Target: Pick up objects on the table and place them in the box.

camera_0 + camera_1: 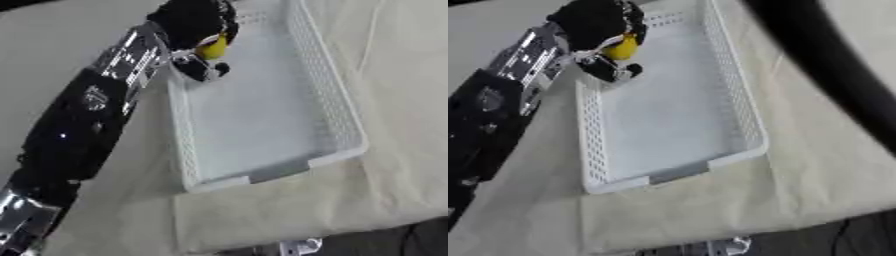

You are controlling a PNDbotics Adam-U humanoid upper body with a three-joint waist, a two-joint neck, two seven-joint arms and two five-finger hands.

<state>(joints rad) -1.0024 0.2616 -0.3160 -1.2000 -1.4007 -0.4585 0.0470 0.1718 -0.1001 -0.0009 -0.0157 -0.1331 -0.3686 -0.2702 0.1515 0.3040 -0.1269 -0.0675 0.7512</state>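
My left hand (194, 25) reaches in from the left over the far left wall of the white mesh box (335, 105). Its fingers are curled round a small yellow object (213, 48), held above the box's inner floor. The box's floor shows nothing lying in it. My right hand shows in neither view; only a dark blurred band crosses the upper right of the right eye view.
The box sits askew on a cream cloth (289, 210) that covers the table. A dark edge with a small metal part (297, 246) shows beyond the cloth's near edge. The cloth also (52, 45) lies to the left of my arm.
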